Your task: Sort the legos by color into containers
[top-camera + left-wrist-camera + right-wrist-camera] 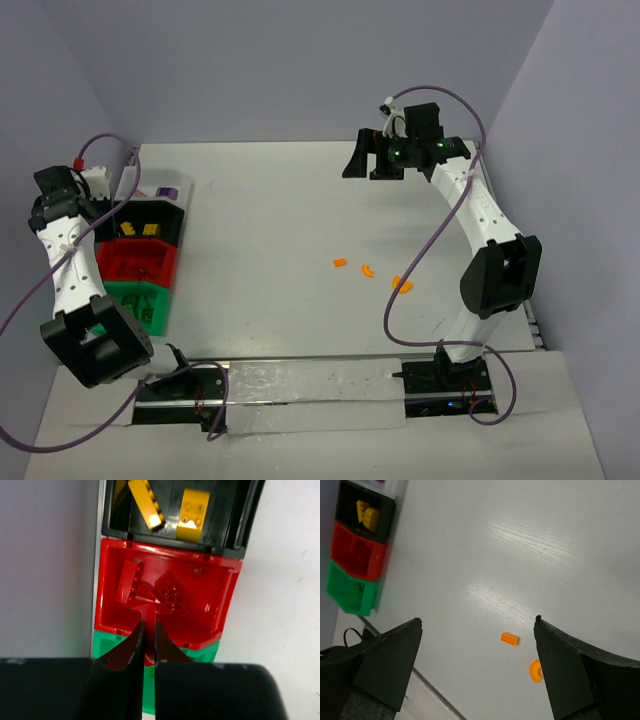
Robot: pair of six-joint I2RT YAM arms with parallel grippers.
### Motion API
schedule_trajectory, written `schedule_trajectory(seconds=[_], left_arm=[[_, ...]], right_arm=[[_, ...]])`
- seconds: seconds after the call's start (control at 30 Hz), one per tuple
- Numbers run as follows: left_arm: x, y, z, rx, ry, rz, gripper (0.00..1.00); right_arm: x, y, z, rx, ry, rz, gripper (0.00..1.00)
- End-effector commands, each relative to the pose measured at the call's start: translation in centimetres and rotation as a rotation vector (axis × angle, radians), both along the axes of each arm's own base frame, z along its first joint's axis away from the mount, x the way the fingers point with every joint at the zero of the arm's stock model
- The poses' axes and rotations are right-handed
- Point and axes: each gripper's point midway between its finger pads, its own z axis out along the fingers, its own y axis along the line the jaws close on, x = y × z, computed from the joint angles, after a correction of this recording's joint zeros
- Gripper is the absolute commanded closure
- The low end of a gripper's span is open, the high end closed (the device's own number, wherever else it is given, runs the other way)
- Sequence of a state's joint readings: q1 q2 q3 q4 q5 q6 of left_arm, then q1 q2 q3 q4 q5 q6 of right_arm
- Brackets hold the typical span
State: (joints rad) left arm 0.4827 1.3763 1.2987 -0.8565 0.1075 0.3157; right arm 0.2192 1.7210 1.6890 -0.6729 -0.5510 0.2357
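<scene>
From above, the job looks nearly done. Only three orange legos (pixel 366 270) are loose on the matte white table (pixel 280 200), well apart from the bins along the left edge. The clear bin (pixel 150 185) holds a purple piece (pixel 170 191), and the black bin (pixel 180 215) holds yellow ones. The red bin (pixel 170 265) and green bin (pixel 155 310) follow in the row. The left arm (pixel 70 270) reaches over them. The right claw (pixel 375 160) hangs high at the far side.

The left wrist view shows the left claw (pixel 148 642) over the near rim of the glossy red bin. Its fingers are a sliver apart, with something red in the gap. I cannot tell whether that is a held piece. Studded red legos (pixel 170 594) lie inside, and yellow bricks (pixel 192 515) sit next door.

In the right wrist view the right claw is spread wide and holds nothing. Below it lie one small orange brick (pixel 510 639) and one curved piece (pixel 535 671). No orange bin shows.
</scene>
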Motion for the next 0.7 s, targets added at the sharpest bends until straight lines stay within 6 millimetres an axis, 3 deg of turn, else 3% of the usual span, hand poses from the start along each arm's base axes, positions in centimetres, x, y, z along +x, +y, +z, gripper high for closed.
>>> schedule_trajectory(seconds=[0.0, 0.27, 0.47, 0.67], left_arm=[[-0.5, 1.0, -1.3, 0.019, 0.08, -0.01, 0.9], [-0.9, 1.2, -3.9, 0.01, 0.129, -0.01, 0.87], [-0.9, 1.3, -5.2, 0.004, 0.159, -0.011, 0.66], [0.1, 1.4, -4.3, -0.002, 0.134, -0.026, 0.49]], right_arm=[[-0.1, -0.8, 2.6, -0.055, -0.103, 0.019, 0.0], [0.0, -0.8, 2.4, -0.055, -0.094, 0.022, 0.0], [0.0, -0.6, 1.7, -0.055, -0.074, 0.033, 0.0], [0.3, -1.1, 1.7, -0.058, -0.076, 0.027, 0.0]])
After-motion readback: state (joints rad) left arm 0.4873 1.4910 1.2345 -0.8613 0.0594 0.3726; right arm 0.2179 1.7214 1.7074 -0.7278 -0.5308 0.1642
